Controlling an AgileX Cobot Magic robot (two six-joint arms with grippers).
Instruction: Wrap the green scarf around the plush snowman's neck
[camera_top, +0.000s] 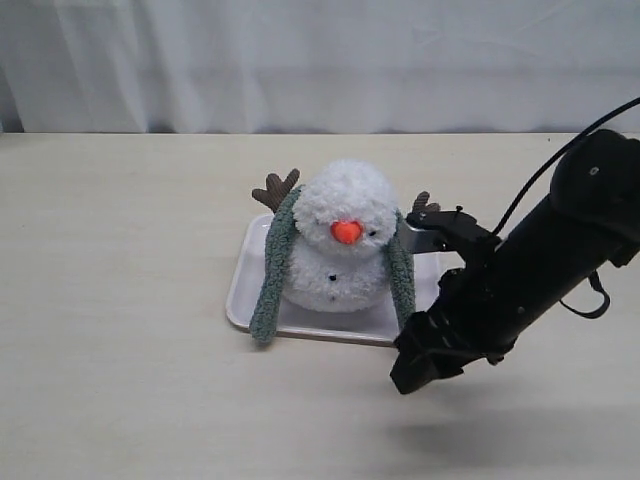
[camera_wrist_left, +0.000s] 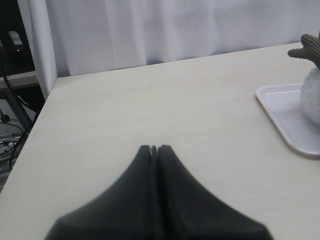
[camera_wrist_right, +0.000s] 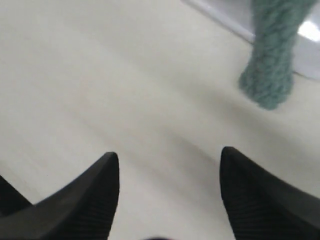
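Note:
The plush snowman (camera_top: 342, 240) sits upright on a white tray (camera_top: 245, 275), orange nose facing front. The green scarf (camera_top: 270, 270) lies behind its neck, and both ends hang down the front; the left end reaches over the tray's edge. My right gripper (camera_top: 413, 373) hovers just off the tray's front right corner, close to the scarf's right end. In the right wrist view it (camera_wrist_right: 167, 157) is open over bare table, with that scarf end (camera_wrist_right: 270, 65) beyond the fingertips. My left gripper (camera_wrist_left: 154, 148) is shut and empty, well away from the tray (camera_wrist_left: 280, 107).
A white curtain (camera_top: 320, 60) hangs behind the table's far edge. The snowman's brown twig arms (camera_top: 277, 190) stick out on both sides above the tray. The left wrist view shows the table's corner and cables (camera_wrist_left: 12, 135) past it.

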